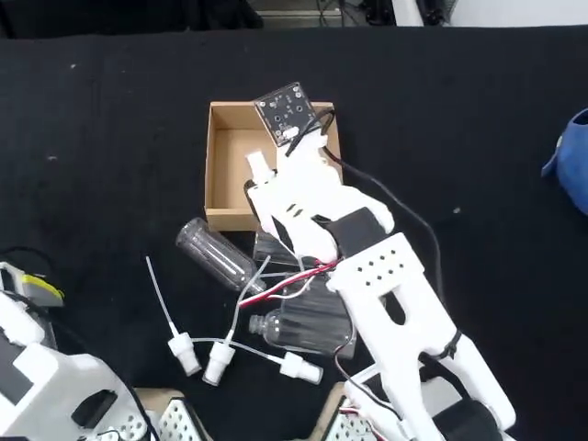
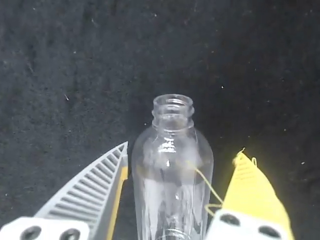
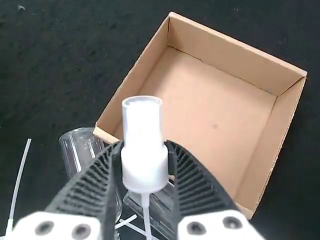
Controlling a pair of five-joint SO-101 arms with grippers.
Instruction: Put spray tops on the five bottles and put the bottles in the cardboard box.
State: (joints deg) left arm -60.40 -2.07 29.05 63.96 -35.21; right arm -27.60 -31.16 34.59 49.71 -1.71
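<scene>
Spray top [image 3: 144, 150] tight between right fingers [image 3: 87, 187] above cardboard box [image 3: 220, 115]; capless bottle [image 2: 172, 170] between open left fingers [image 2: 95, 190], not yet gripped.

Here we look down on the black-clothed table [image 1: 110, 119], carrying the open cardboard box [image 1: 213, 165], a capless bottle [image 1: 217, 254] lying on its side just beside it, a second bottle [image 1: 299, 331] nearer us, three white spray tops [image 1: 219, 360] and a blue object [image 1: 571, 170] at the edge.

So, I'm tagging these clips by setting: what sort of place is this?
Probably a robotics lab bench: a black-covered table, two white desktop arms, and staged props, a cardboard box, clear bottles and loose spray tops.
</scene>
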